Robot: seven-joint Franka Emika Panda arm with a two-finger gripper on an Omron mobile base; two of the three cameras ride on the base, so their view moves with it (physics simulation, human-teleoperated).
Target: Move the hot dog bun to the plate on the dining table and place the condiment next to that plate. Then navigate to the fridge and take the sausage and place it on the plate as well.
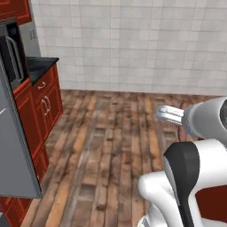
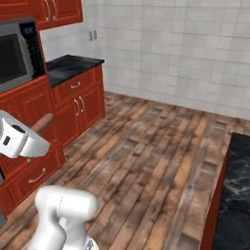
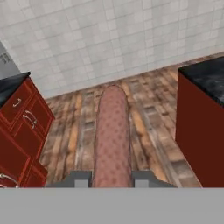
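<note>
My gripper [image 3: 112,179] is shut on the sausage [image 3: 113,133], a reddish-brown stick that runs straight out from between the two fingertips. From the right base view the sausage [image 2: 43,122] pokes out of the white hand [image 2: 19,139], held in the air over the wood floor. The dining table [image 3: 205,78], with its black marble top and red base, stands to the right, and its edge [image 2: 237,195] is some way from the hand. A grey fridge door [image 1: 15,146] stands at the far left. The plate, the hot dog bun and the condiment are out of view.
A red wall counter [image 2: 73,85] with drawers and a black top runs along the left, with a microwave [image 2: 14,56] above it. A white tiled wall [image 1: 133,44] closes the back. Open wood floor [image 2: 141,161] lies between counter and table.
</note>
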